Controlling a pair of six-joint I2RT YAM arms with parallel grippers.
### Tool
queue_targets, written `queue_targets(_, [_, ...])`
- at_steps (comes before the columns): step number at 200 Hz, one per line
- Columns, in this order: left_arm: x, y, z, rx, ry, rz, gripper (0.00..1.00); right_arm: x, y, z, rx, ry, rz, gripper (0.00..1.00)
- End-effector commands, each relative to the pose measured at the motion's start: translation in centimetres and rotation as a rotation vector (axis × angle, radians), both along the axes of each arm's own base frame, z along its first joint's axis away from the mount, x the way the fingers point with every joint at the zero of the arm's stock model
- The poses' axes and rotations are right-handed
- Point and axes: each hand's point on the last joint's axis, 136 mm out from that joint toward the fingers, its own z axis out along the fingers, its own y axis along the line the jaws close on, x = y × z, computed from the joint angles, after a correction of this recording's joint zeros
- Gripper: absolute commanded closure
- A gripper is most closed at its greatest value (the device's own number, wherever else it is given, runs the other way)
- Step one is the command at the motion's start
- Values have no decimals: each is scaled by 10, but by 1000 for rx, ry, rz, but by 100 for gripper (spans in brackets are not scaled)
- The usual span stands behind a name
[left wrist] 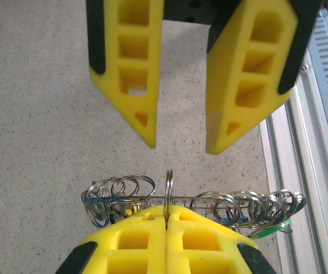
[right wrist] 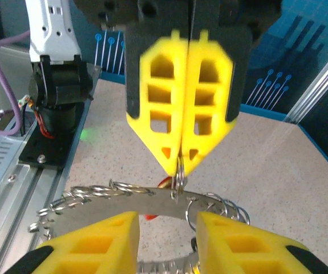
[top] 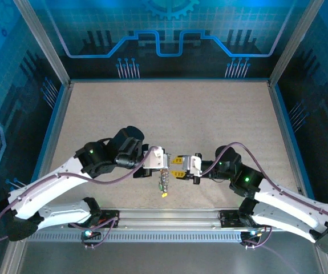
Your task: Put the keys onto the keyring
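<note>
While L gripper (left wrist: 167,213) pinches it, keyring (right wrist: 135,199) hangs down.

Keyring (right wrist: 141,200) bars the centre; far table (top: 169,114) open.

Place: a robot lab cell, which I drive from afar.
Item one: a speckled beige table (top: 169,114), fenced by aluminium posts (top: 41,40).
Item two: blue wall panels (top: 169,34) on three sides, printed with circuit traces and a gear.
Item three: a slotted metal rail (top: 169,216) along the near edge, where I see a white-and-black left arm (top: 55,182) and right arm (top: 283,200) bolted.
Item four: purple cables (top: 118,178) along the arms, and small green lights (top: 90,152) on their joints.
</note>
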Motion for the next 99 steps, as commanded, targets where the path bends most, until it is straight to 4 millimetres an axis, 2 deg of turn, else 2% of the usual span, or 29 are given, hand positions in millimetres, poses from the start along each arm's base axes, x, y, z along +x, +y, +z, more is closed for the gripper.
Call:
queue_targets(1, [-8, 5, 0, 89, -23, -68, 100, -3, 6, 2, -22, 5, 26, 67])
queue_targets(39, [-6, 0, 1, 111, -17, -78, 100, -5, 19, 6, 30, 78, 70, 68])
queue_targets(99, [-6, -6, -1, 117, -5, -83, 100, -8, 26, 3, 66, 138, 89, 78])
